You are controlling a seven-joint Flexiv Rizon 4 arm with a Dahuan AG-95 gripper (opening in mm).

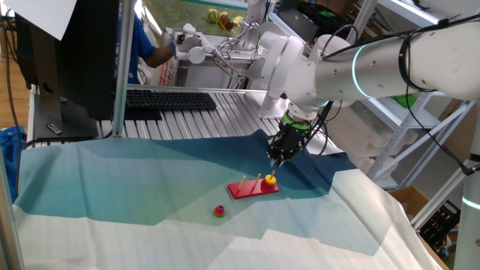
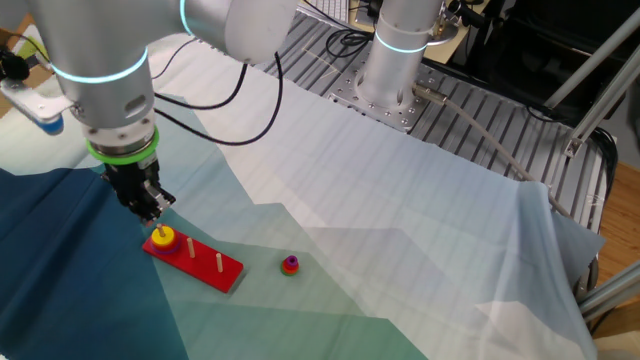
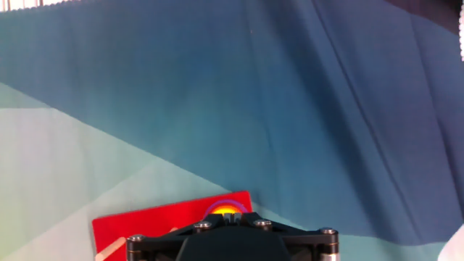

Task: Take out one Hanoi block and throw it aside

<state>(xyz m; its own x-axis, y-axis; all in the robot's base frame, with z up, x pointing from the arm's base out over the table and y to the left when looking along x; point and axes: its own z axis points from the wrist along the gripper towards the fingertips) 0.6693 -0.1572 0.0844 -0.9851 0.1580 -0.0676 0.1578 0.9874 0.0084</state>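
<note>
Because the yellow Hanoi block (image 1: 270,179) sits threaded on the end peg of the red peg base (image 1: 253,187), one fixed view shows the claw (image 1: 277,157) hanging just above and slightly behind it, pointing down, presumably so it can come straight down over the peg. Its fingers look close together, but whether they are parted enough to straddle the ring I cannot tell. A small stack of rounded pieces (image 1: 219,211) lies apart on the cloth-covered tabletop (image 1: 112,195).

From the other fixed view, the claw (image 2: 152,206) hovers just over the Hanoi block (image 2: 163,238) at the left end of the peg base (image 2: 205,263); the other two pegs stand bare, and the loose pieces (image 2: 289,264) rest well clear.

Looking along the fingers, the hand view hides most of the ring behind the claw's housing; only a yellow-orange sliver (image 3: 226,210) on the red base (image 3: 145,221) shows.
</note>
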